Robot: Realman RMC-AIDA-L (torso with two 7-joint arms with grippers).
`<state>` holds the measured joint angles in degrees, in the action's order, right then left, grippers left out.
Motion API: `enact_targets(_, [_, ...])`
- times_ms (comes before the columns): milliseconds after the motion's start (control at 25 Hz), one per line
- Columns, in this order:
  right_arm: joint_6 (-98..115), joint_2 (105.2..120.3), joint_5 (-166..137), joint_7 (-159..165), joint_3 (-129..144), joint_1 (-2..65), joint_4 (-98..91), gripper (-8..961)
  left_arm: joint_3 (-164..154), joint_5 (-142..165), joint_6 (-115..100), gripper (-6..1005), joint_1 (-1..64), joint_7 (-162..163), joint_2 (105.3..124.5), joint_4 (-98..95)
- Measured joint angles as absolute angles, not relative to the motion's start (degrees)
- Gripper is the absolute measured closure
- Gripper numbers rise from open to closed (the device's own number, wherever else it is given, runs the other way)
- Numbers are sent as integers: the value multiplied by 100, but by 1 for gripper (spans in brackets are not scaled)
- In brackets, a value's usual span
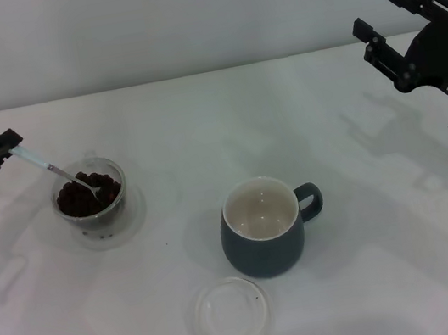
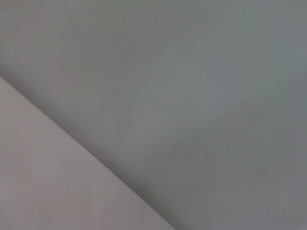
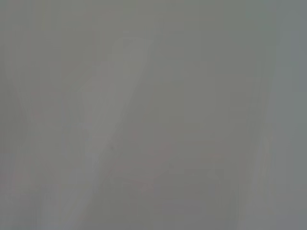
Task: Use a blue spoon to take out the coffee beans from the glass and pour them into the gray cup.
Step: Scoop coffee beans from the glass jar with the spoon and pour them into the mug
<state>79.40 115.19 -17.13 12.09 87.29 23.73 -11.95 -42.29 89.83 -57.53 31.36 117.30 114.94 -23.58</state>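
In the head view, my left gripper (image 1: 7,144) at the left edge is shut on the pale handle of the blue spoon (image 1: 54,169). The spoon slants down to the right, its silver bowl resting among the coffee beans (image 1: 88,200) heaped in the small clear glass (image 1: 91,196). The gray cup (image 1: 263,228) stands right of the glass near the table's middle, handle to the right, its cream inside showing no beans. My right gripper (image 1: 381,24) hangs high at the far right, open and holding nothing. Both wrist views show only blank surface.
A flat shallow clear round dish (image 1: 231,318) lies just in front of the gray cup near the table's front edge. The white table (image 1: 380,279) meets the wall at the back.
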Motion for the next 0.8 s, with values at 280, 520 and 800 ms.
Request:
enact_targets(280, [7934,11526,-1713,1068,8727,2373,-1195,361,-4227,8494,-5780,865,2937,11890,11488,-2174])
enact_targets(520, [7930,11523,-1714,944,8727,2377,-1195,361,-4227,8333,-5879,866,2807,12014,11481,-2120])
enact_targets(800, [7803,11522,-1714,940,8727,2447,-1195,362,-4228,8197,-6027,867,2732,11989,11499,-2156])
